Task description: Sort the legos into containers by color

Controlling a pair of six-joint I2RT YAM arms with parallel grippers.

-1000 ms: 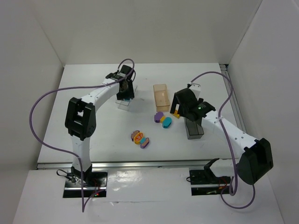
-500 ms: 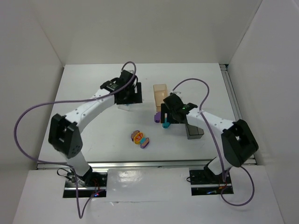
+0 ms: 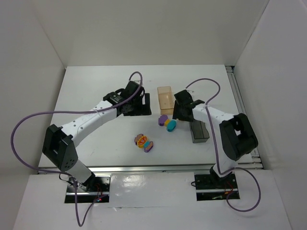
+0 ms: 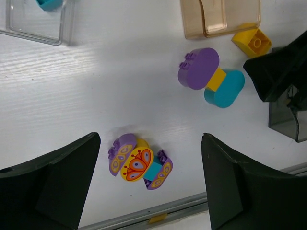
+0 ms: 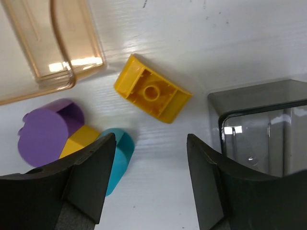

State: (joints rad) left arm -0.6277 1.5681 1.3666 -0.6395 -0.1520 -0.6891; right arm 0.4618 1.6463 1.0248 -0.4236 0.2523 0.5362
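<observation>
Several legos lie loose on the table. A joined purple, yellow and teal piece (image 3: 167, 123) sits below the tan box (image 3: 165, 98). A butterfly-printed purple, yellow and teal cluster (image 4: 139, 163) lies nearer the front. A yellow brick (image 5: 152, 95) rests upside down between the tan box (image 5: 43, 48) and the dark grey box (image 5: 259, 124). My right gripper (image 5: 151, 143) hovers open just below that brick, with bare table between its fingers. My left gripper (image 4: 151, 143) is open high above bare table behind the butterfly cluster. The clear tray (image 4: 41, 21) holds a teal brick (image 4: 48, 4).
The dark grey box (image 3: 200, 132) stands right of the joined piece, close beside my right arm. White walls enclose the table at the back and both sides. A metal rail (image 4: 192, 206) runs along the front edge. Purple cables loop over both arms.
My left arm has swung from over the clear tray toward the table's middle, jaws wider. My right arm has moved left and back toward the tan box, its jaws narrowing.
</observation>
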